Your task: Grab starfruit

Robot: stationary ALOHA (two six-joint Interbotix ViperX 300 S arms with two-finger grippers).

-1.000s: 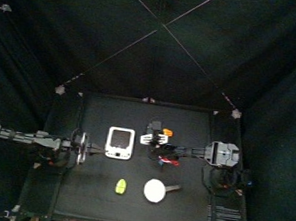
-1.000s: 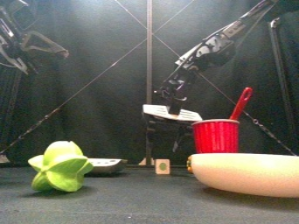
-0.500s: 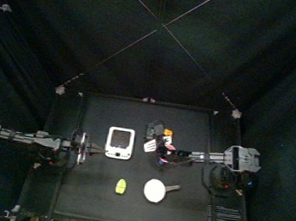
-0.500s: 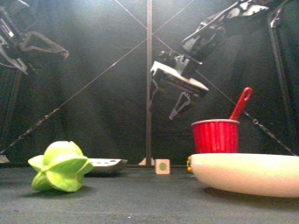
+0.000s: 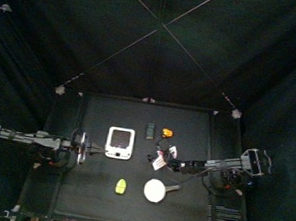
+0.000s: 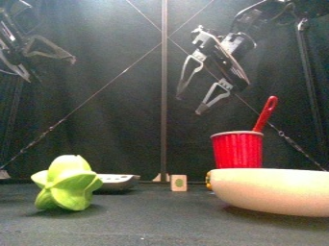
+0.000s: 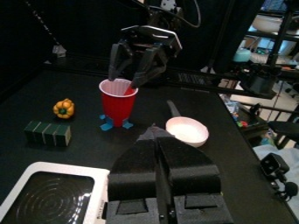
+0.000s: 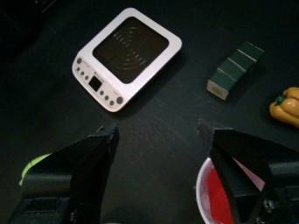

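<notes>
Only the front view shows the starfruit [image 6: 65,183] large and ribbed; from above it's a yellow-green speck. Overhead, the right gripper [image 6: 210,79] hangs spread and empty above the red cup [image 6: 237,150]. The left gripper [image 7: 162,171] rests closed.

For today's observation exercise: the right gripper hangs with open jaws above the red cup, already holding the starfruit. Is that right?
Not quite. The right gripper does hang with open jaws above the red cup, but it holds nothing. The front view shows the starfruit lying on the table.
</notes>
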